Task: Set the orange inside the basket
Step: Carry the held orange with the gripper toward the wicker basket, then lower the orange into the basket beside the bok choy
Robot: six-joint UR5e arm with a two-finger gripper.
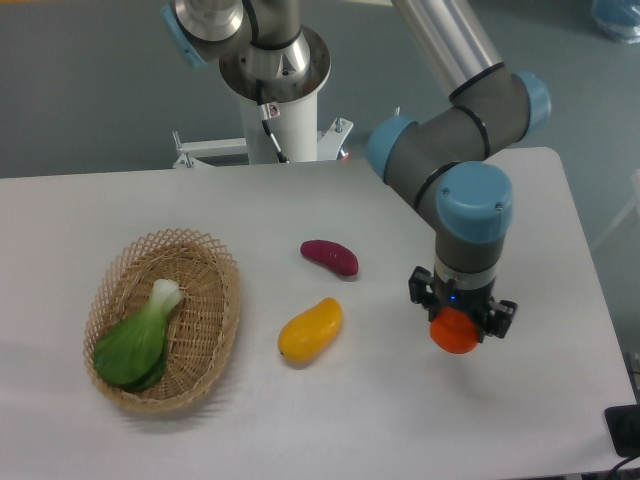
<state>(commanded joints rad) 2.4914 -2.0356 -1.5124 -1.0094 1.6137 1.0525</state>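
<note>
The jaws are clamped on the orange (455, 332), so it is held clear of the table (560, 400) by the gripper (459, 318). The basket (218, 318) lies well apart — room is left beside the greens (135, 342).

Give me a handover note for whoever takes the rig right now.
Gripper: shut on the orange, held on the right side of the table.
Basket: at the left, holds a green leafy vegetable, no orange in it.
Mango and purple vegetable lie between gripper and basket.
Done: orange grasped.
Left: carry it left over the basket and release.
</note>
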